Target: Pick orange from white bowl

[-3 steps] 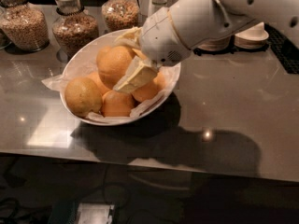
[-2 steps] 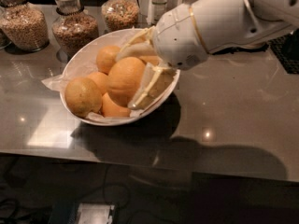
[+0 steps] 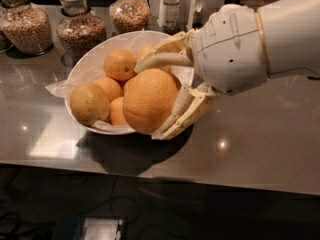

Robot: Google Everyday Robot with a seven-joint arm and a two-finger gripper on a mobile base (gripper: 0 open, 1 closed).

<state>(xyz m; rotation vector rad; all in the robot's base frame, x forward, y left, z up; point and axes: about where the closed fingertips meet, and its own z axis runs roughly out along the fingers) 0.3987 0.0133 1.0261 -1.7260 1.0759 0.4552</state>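
My gripper (image 3: 150, 96) comes in from the right and is shut on a large bright orange (image 3: 148, 100), one finger (image 3: 162, 60) over its top and one finger (image 3: 182, 115) under its right side. The orange is held above the near right part of the white bowl (image 3: 87, 59), a wide paper-lined bowl on the dark counter. Several other oranges (image 3: 119, 64) lie in the bowl, and a duller yellowish fruit (image 3: 89, 103) lies at its left front.
Three glass jars of grain (image 3: 80, 29) stand behind the bowl along the back of the counter. A bottle (image 3: 171, 4) and white items stand at the back centre. The counter's front edge (image 3: 150, 176) runs below the bowl.
The gripper has risen with the orange held in it and come toward the camera. The other fruit in the bowl has stayed put.
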